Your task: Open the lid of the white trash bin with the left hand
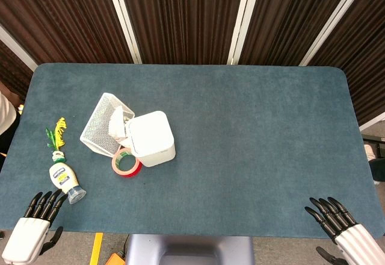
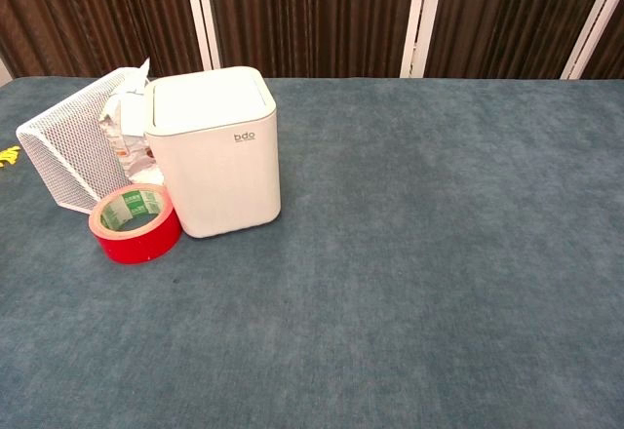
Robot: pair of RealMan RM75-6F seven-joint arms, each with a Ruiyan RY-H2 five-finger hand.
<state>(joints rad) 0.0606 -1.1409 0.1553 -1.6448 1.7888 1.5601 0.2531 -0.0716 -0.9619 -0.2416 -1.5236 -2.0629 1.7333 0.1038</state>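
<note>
The white trash bin stands upright left of the table's middle, its flat lid down. My left hand lies at the front left table edge, fingers spread and holding nothing, well away from the bin. At the front right edge rests my right hand, fingers likewise apart and empty. Neither hand appears in the chest view.
A white mesh basket with crumpled paper lies tipped against the bin's left side. A red tape roll sits at the bin's front left. A small bottle and a yellow-green plastic sprig lie near my left hand.
</note>
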